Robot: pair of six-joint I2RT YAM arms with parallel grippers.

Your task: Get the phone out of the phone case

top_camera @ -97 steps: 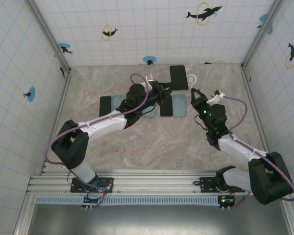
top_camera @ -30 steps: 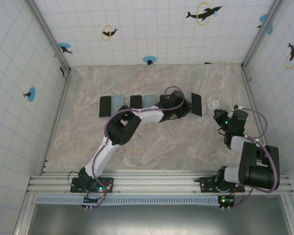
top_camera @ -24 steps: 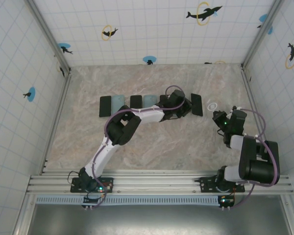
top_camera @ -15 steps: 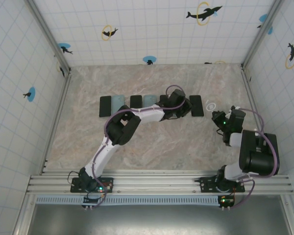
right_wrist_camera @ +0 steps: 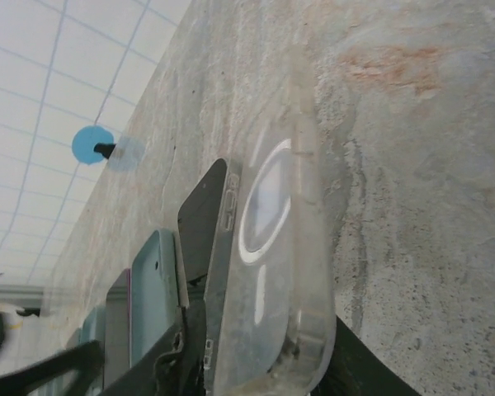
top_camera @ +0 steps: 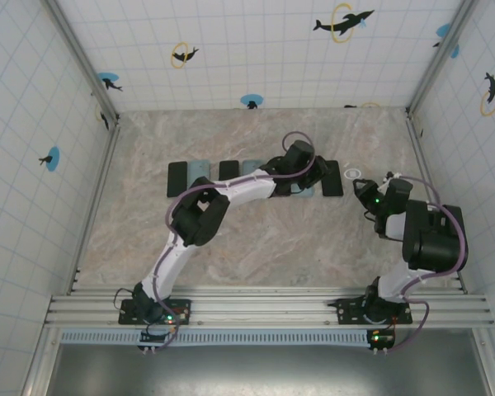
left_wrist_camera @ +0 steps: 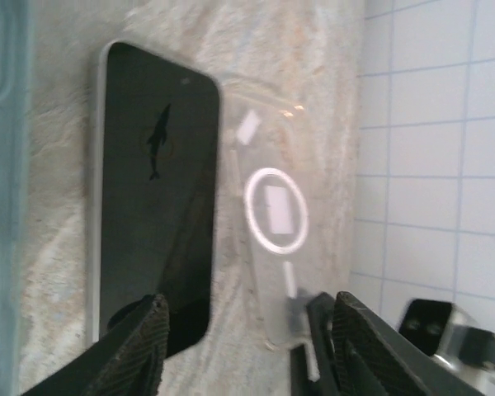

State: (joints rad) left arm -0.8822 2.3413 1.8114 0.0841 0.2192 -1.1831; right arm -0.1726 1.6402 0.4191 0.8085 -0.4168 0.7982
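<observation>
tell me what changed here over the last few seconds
The phone and the clear case, earlier held up together near the back between both grippers, now lie flat side by side at the row's right end. The left gripper has opened and let the phone go; the right gripper has swung right, the case's near end between its jaws. The other phones and blue cases stayed put.

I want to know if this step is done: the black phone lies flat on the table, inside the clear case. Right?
No. The black phone does lie flat on the table, but beside the clear case, not inside it. The left wrist view shows the case empty next to it.
</observation>
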